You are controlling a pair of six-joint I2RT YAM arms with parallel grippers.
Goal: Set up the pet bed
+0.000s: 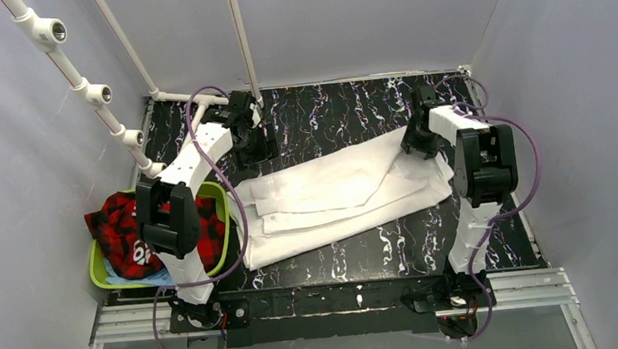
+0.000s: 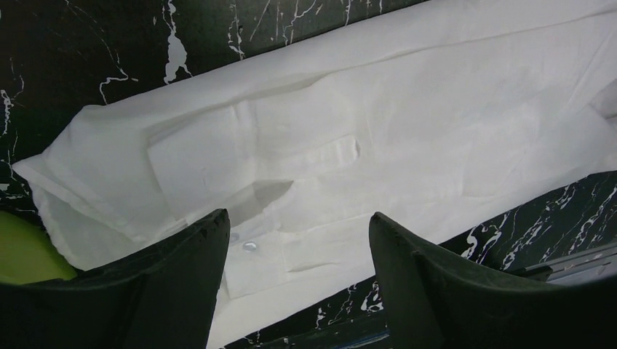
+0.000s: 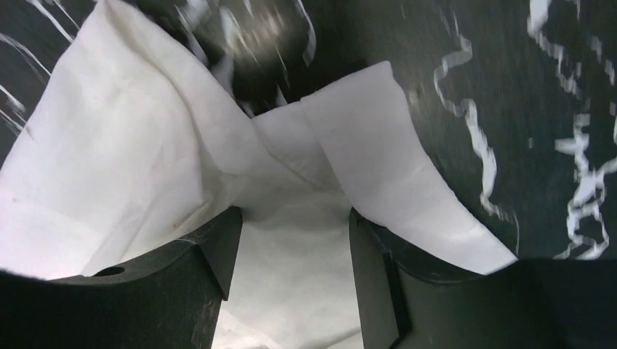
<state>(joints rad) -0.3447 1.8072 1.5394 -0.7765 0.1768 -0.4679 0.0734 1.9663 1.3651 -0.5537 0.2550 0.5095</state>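
Green basket (image 1: 97,270) with red plaid fabric (image 1: 114,227) sits near-left of the white cloth (image 1: 332,198), which lies folded. Left gripper (image 2: 298,225) is wide above the cloth's far-left end, right gripper (image 3: 295,218) wide astride its far-right corner. We judge we're mid-fold; next, only the right gripper works the cloth.

Green basket (image 1: 97,270) just left of white cloth (image 1: 332,193)

Both spread — left end effector (image 2: 297,218), right end effector (image 3: 295,213)
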